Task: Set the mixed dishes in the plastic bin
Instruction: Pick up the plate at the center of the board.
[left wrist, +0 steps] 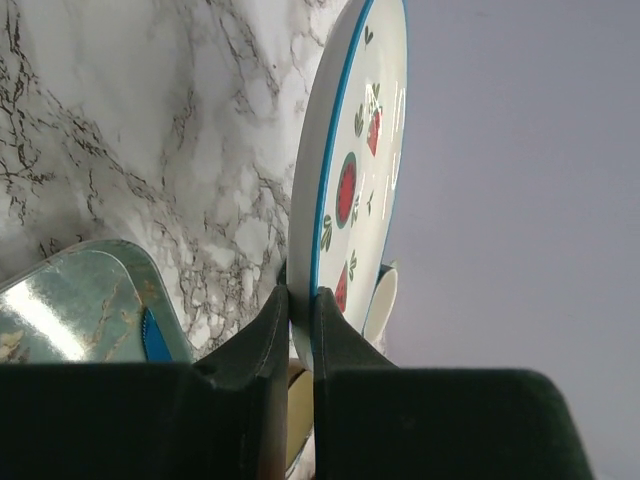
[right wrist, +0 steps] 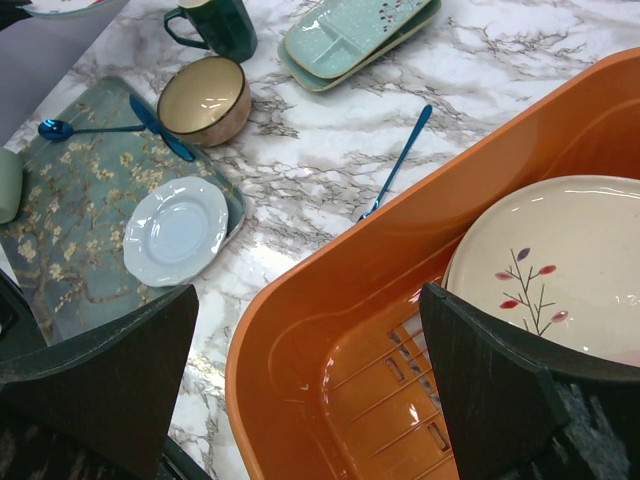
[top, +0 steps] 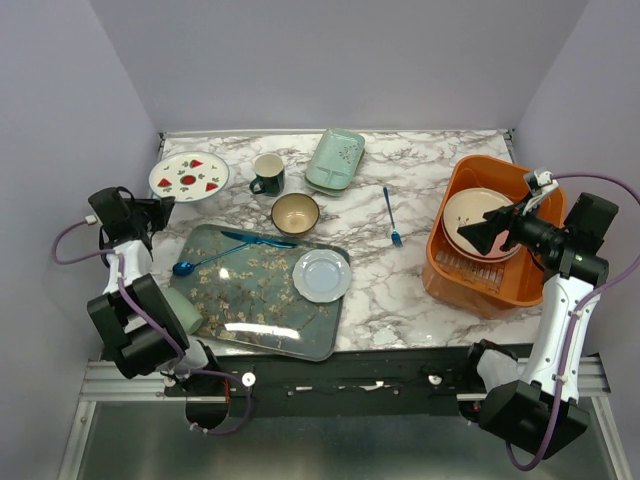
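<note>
Mug point(top: 268, 174), bowl point(top: 295, 213), fork point(top: 391, 217) lie between plate point(top: 189, 176) and bin point(top: 468, 286).

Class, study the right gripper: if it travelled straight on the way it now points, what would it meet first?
The right gripper, jaws open, would probably meet the inner wall of the large orange plastic bin first, beside the cream plate with pink leaves; depth is hard to judge.

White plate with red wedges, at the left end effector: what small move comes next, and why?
Probably carry the plate to the right: the left end effector is shut on its rim, and the orange bin sits across the table.
</note>
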